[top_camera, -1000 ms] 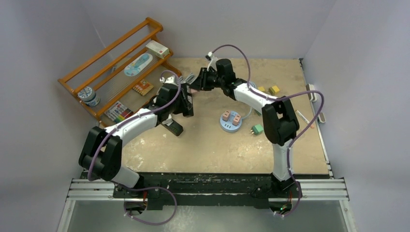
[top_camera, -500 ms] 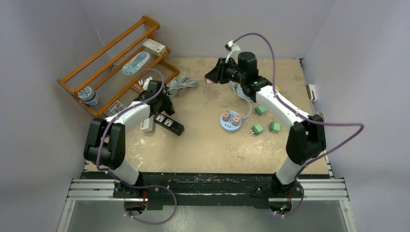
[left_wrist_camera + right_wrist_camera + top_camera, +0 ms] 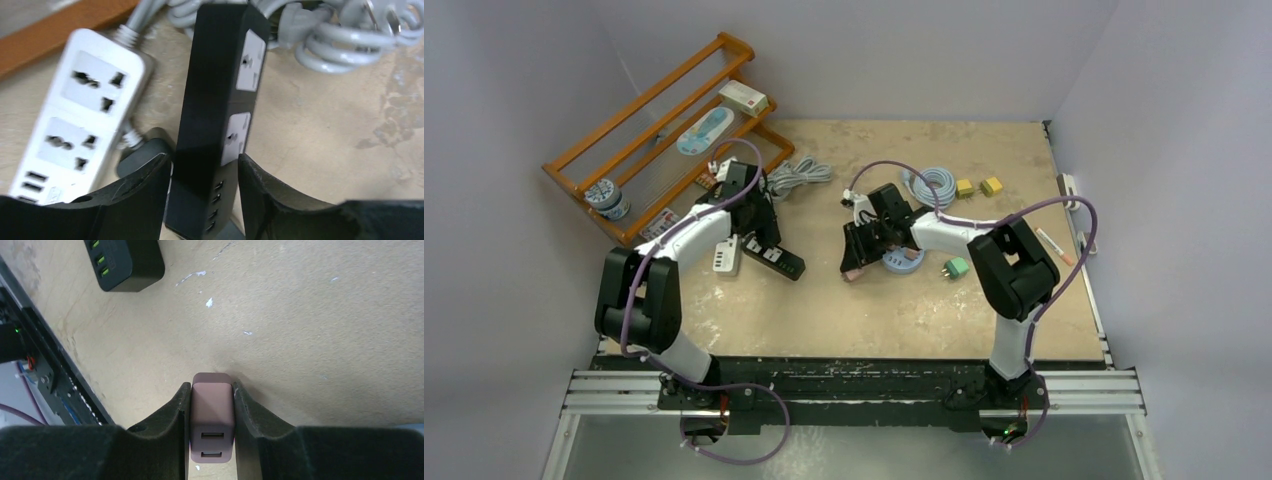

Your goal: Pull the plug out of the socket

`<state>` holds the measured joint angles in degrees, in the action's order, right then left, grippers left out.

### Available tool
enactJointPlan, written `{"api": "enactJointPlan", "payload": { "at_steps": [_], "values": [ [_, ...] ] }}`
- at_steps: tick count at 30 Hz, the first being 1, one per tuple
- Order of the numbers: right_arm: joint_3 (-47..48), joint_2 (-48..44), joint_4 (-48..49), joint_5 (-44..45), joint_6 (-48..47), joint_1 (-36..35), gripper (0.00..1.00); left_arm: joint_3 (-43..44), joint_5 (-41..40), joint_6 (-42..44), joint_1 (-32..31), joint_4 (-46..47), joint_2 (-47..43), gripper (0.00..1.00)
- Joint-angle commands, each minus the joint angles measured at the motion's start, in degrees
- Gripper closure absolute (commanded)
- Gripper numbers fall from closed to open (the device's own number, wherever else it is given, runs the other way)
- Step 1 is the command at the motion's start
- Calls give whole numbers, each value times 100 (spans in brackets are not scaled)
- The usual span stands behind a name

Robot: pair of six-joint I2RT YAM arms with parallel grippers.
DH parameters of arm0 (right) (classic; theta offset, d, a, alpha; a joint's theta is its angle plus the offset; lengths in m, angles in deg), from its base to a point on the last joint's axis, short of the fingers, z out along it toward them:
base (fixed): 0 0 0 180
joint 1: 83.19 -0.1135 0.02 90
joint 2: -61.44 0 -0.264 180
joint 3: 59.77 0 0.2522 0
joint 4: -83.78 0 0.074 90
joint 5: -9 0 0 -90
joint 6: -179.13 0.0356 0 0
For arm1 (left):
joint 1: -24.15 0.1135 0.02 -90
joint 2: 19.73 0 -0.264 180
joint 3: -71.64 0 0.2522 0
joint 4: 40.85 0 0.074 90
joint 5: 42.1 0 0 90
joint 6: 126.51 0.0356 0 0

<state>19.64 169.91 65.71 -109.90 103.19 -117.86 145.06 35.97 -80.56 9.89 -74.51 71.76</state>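
Swung down from the back, the right gripper point(image 3: 211, 390) pinches the mauve USB plug point(image 3: 212, 412) low at the tabletop point(image 3: 325, 315) — well right of the black power strip point(image 3: 207, 100) the left gripper point(image 3: 204, 162) clamps.

Arm shells: white links between black joint housings, alike on the left arm point(image 3: 689, 240) and the right arm point(image 3: 944, 230).
Cables: a purple cable point(image 3: 886, 164) runs in loose loops along each arm.
Jaws: matt black, thick, with smooth curved inner faces.
Bases: black blocks on a black plate across a silver ribbed rail point(image 3: 604, 392).
Light: a small green point glows by the left base.
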Motion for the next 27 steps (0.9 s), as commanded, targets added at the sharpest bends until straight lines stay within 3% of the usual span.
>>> {"api": "enactJointPlan", "payload": {
  "at_steps": [1,9,15,17,23,27],
  "values": [
    [-36,119,-551,-54,-631,-236,78,494,-667,476,73,-657,-392,47],
    [-42,-76,-943,195,-953,-528,64,1195,-1101,901,72,-1424,-755,40],
    [-110,-528,-1070,418,-959,-612,32,1153,-1068,1004,68,-1173,-1123,37],
    [40,-761,-1008,613,-881,-611,25,1191,-984,1061,70,-1024,-1219,31],
    [638,-1641,-544,1889,-296,-533,20,1404,-592,1153,73,-793,-1216,28],
    [793,-1852,-902,2710,93,-215,20,1346,-511,1152,71,-652,-1337,26]
  ]
}}
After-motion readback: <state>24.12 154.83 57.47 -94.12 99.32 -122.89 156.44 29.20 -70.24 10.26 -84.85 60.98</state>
